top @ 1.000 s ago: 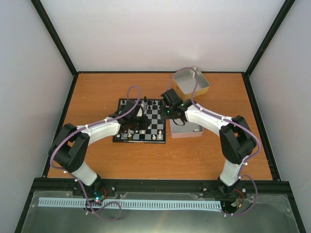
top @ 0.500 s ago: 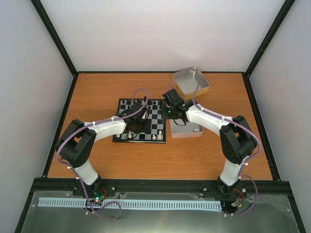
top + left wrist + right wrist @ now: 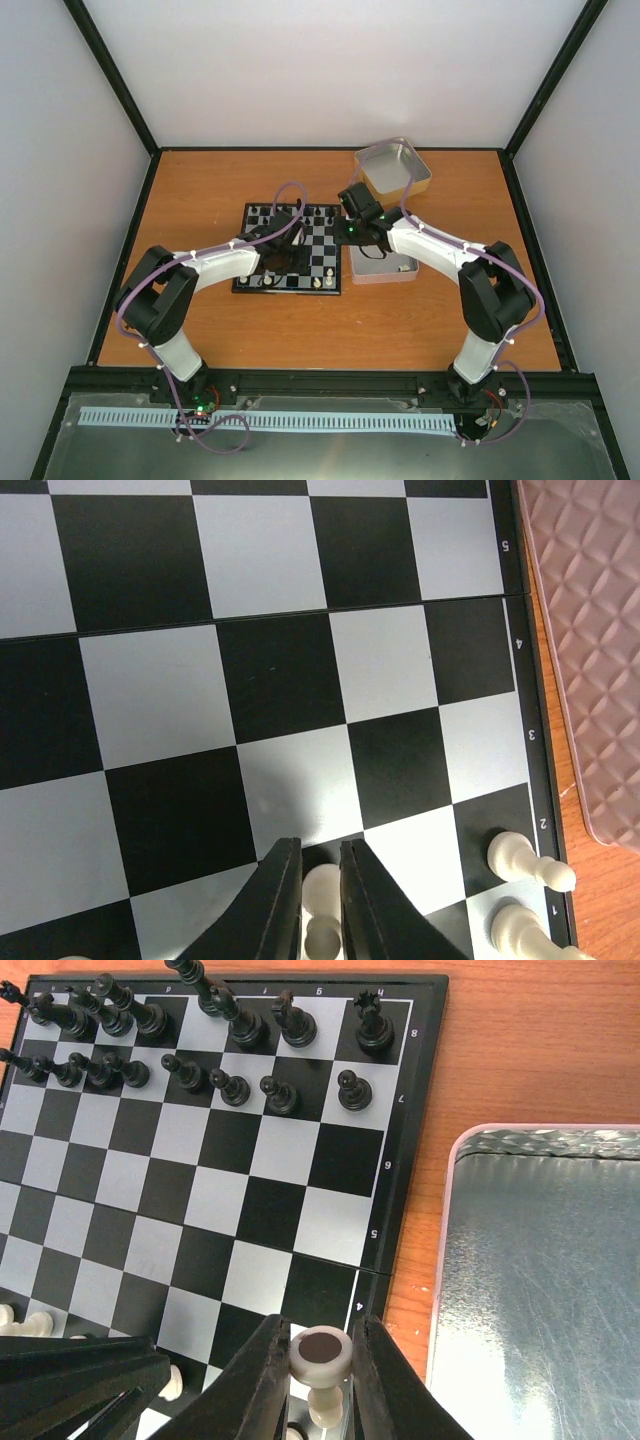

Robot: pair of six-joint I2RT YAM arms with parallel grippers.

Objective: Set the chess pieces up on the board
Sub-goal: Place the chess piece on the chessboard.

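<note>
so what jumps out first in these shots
The board sits mid-table. By its right edge the right gripper pinches a cream piece; the left gripper straddles a second cream piece at the near edge. Black pieces line the two far rows.

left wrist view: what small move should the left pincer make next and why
Probably open the left pincer a touch wider and lift straight up: its fingers closely flank a white piece that seems to stand on a near-row square of the board, so it looks placed; a sideways move could topple it.
</note>
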